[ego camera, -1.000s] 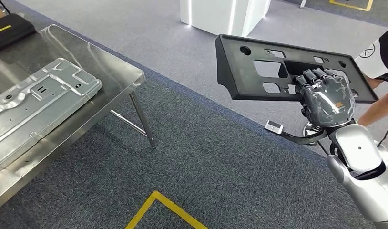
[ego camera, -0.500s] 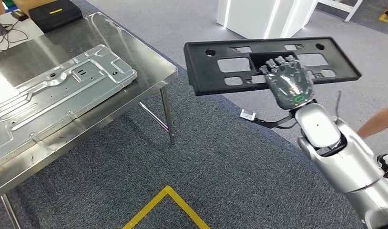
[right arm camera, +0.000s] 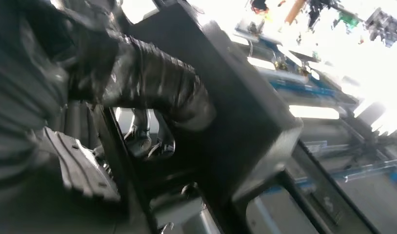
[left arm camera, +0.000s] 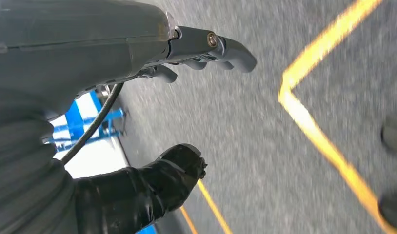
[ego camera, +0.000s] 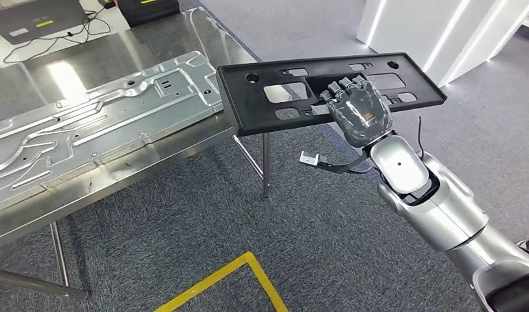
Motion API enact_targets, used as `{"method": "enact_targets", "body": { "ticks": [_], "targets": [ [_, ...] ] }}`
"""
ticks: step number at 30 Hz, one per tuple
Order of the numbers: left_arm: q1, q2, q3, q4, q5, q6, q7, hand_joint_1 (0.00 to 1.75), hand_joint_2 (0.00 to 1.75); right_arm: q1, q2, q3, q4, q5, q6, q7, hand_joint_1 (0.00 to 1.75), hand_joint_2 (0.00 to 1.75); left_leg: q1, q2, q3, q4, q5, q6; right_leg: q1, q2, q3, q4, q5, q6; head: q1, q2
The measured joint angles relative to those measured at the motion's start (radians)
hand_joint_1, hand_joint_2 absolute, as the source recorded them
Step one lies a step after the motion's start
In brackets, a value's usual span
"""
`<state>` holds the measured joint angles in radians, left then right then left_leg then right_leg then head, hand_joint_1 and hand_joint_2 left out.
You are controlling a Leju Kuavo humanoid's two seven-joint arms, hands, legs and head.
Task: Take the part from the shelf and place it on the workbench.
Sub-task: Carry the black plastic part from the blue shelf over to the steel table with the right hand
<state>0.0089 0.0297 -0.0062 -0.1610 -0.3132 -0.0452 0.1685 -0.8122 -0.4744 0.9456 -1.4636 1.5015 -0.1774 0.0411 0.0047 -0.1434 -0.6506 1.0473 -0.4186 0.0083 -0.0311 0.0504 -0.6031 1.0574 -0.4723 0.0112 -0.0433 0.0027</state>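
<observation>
Black plastic panel [ego camera: 327, 88] fills my right hand [ego camera: 359, 114], fingers clamped through its cutout, edge overhanging the steel workbench [ego camera: 184, 140]. I should lower it level beside the metal sheet [ego camera: 93, 130] (left hand [left arm camera: 187, 97] hangs loose, holding nothing).

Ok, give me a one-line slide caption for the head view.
Right hand carries the black plastic panel toward the steel workbench, where a stamped metal sheet already lies.

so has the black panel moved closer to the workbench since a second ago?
Yes. The black panel held by the right hand now overlaps the steel workbench corner; earlier, a clear gap separated them.
</observation>
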Motion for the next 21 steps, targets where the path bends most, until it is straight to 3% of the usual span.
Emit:
{"method": "enact_targets", "body": {
  "ticks": [2, 4, 6, 7, 8, 10, 12, 15, 16, 18, 19, 21],
  "targets": [
    [0.001, 0.001, 0.000, 0.000, 0.000, 0.000, -0.001, 0.00, 1.75, -0.005, 0.005, 0.002, 0.001, 0.000, 0.000, 0.000, 1.75, 1.75, -0.002, 0.055, -0.024, 0.049, -0.028, -0.009, -0.003, -0.027, 0.011, -0.014, 0.004, -0.014, -0.005, 0.000],
    [-0.001, 0.001, 0.001, 0.000, 0.000, 0.003, -0.001, 0.00, 1.75, -0.010, 0.006, 0.004, 0.003, -0.002, 0.001, 0.000, 1.75, 1.75, 0.000, 0.117, -0.083, 0.164, -0.082, -0.017, 0.003, -0.055, 0.018, -0.019, 0.002, -0.023, -0.009, 0.000],
    [-0.001, 0.002, 0.002, 0.000, -0.001, 0.008, -0.001, 0.00, 1.75, -0.012, 0.006, 0.007, 0.005, -0.011, 0.006, 0.000, 1.75, 1.75, 0.006, 0.134, -0.135, 0.259, -0.110, -0.022, 0.007, -0.083, 0.020, -0.019, -0.002, -0.025, -0.009, 0.000],
    [-0.001, 0.002, 0.003, 0.000, -0.002, 0.010, -0.001, 0.00, 1.75, -0.013, 0.006, 0.009, 0.005, -0.017, 0.010, 0.000, 1.75, 1.75, 0.008, 0.138, -0.136, 0.258, -0.098, -0.024, 0.008, -0.097, 0.023, -0.019, -0.005, -0.024, -0.009, 0.000],
    [-0.001, 0.002, 0.003, 0.000, -0.003, 0.011, -0.001, 0.00, 1.75, -0.014, 0.006, 0.012, 0.005, -0.023, 0.015, 0.000, 1.75, 1.75, 0.009, 0.143, -0.116, 0.219, -0.070, -0.025, 0.008, -0.109, 0.026, -0.019, -0.008, -0.022, -0.010, 0.000],
    [-0.001, 0.002, 0.003, 0.000, -0.006, 0.015, -0.001, 0.00, 1.75, -0.022, 0.009, 0.016, 0.005, -0.032, 0.025, -0.002, 1.75, 1.75, 0.004, 0.182, -0.043, 0.083, -0.011, -0.021, 0.011, -0.132, 0.035, -0.018, -0.017, -0.015, -0.009, 0.000],
    [-0.002, 0.003, 0.003, 0.000, -0.010, 0.019, 0.002, 0.00, 1.75, -0.034, 0.013, 0.020, 0.005, -0.037, 0.038, -0.003, 1.75, 1.75, -0.005, 0.212, -0.003, 0.004, 0.008, -0.008, 0.017, -0.150, 0.041, -0.017, -0.025, -0.005, -0.008, 0.000],
    [-0.001, 0.004, 0.003, 0.000, -0.013, 0.025, 0.006, 0.00, 1.75, -0.048, 0.030, 0.024, 0.005, -0.039, 0.055, -0.003, 1.75, 1.75, -0.010, 0.186, 0.000, -0.005, 0.003, 0.011, 0.020, -0.175, 0.053, -0.019, -0.035, 0.010, -0.008, 0.000],
    [-0.001, 0.005, 0.003, 0.000, -0.013, 0.027, 0.007, 0.00, 1.75, -0.051, 0.036, 0.026, 0.005, -0.040, 0.059, -0.003, 1.75, 1.75, -0.009, 0.174, 0.004, -0.008, 0.003, 0.018, 0.016, -0.162, 0.054, -0.011, -0.043, 0.015, -0.008, 0.000],
    [-0.004, 0.006, 0.003, 0.000, -0.013, 0.031, 0.009, 0.00, 1.75, -0.060, 0.043, 0.030, 0.005, -0.047, 0.066, -0.002, 1.75, 1.75, -0.004, 0.152, 0.013, -0.016, 0.004, 0.031, 0.010, -0.108, 0.027, 0.054, -0.082, 0.021, -0.007, 0.000],
    [-0.005, 0.006, 0.003, 0.000, -0.014, 0.032, 0.009, 0.00, 1.75, -0.064, 0.043, 0.032, 0.005, -0.051, 0.070, -0.001, 1.75, 1.75, -0.004, 0.140, 0.014, -0.016, 0.003, 0.035, 0.010, -0.078, -0.005, 0.116, -0.109, 0.021, -0.007, 0.000],
    [-0.007, 0.006, 0.003, 0.000, -0.018, 0.035, 0.010, 0.00, 1.75, -0.066, 0.042, 0.037, 0.006, -0.063, 0.078, 0.001, 1.75, 1.75, -0.006, 0.113, 0.017, -0.015, 0.002, 0.041, 0.012, -0.056, -0.080, 0.241, -0.147, 0.020, -0.007, 0.000]
  ]
}}
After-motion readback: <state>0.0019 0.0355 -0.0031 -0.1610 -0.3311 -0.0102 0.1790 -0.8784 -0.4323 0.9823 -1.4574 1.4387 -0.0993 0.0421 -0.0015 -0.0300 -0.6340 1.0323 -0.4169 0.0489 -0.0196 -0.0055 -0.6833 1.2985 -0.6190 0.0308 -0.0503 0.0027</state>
